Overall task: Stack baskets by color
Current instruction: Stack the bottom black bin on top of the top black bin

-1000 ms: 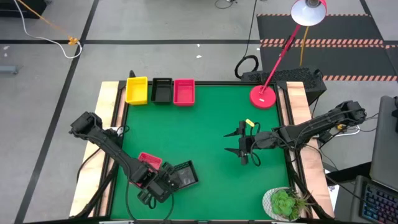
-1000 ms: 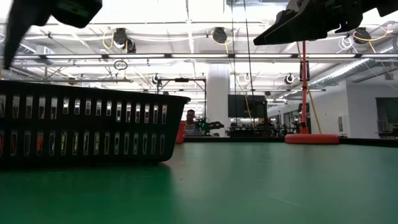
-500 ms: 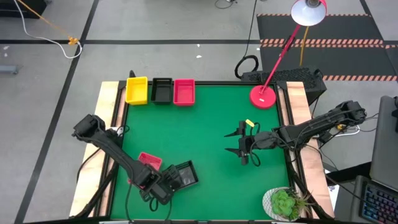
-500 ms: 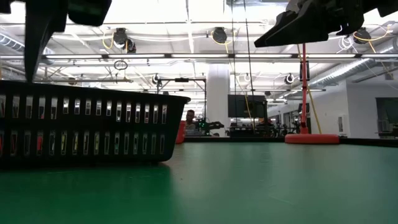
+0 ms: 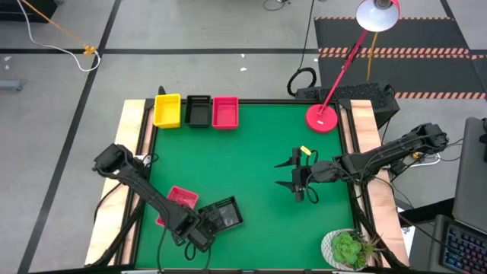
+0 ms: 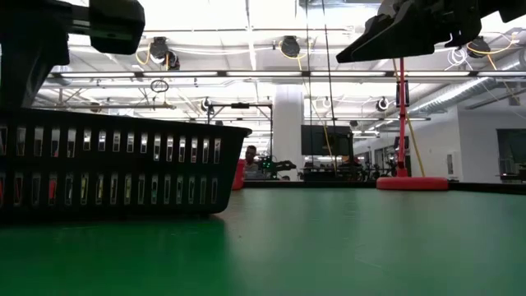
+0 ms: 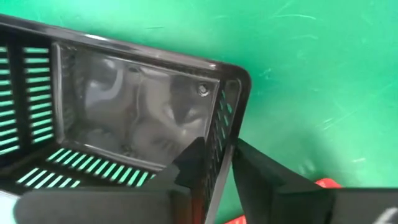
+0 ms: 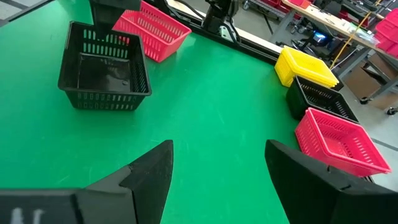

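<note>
- High view: the green-topped counter [image 5: 251, 144] carries a row of three slotted plastic baskets along its far edge, a yellow basket [image 5: 167, 110], a black basket [image 5: 198, 110] just beside it, and a pink-red basket [image 5: 225, 112] just beside that.
- Well apart from that row, at the near edge of the counter, a second black slotted basket [image 5: 223, 215] sits open side up, with a second pink-red basket [image 5: 176, 202] just beside it.
- The left gripper [image 5: 199, 230] is at this near black basket; in the left wrist view its fingers [image 7: 186, 168] stand narrow, one inside and one outside a short wall near a corner of the basket [image 7: 137, 118]. Whether they press the wall firmly I cannot tell.
- The right gripper [image 5: 298, 176] hangs over bare green counter, well apart from the row of three and from the near black basket; its fingers [image 8: 152, 171] are spread wide and hold nothing.
- A round red lamp base [image 5: 323, 118] stands at the far corner of the counter, on the right arm's side of the row.
- Low view: the near black basket [image 6: 115, 168] rests flat on the counter.
</note>
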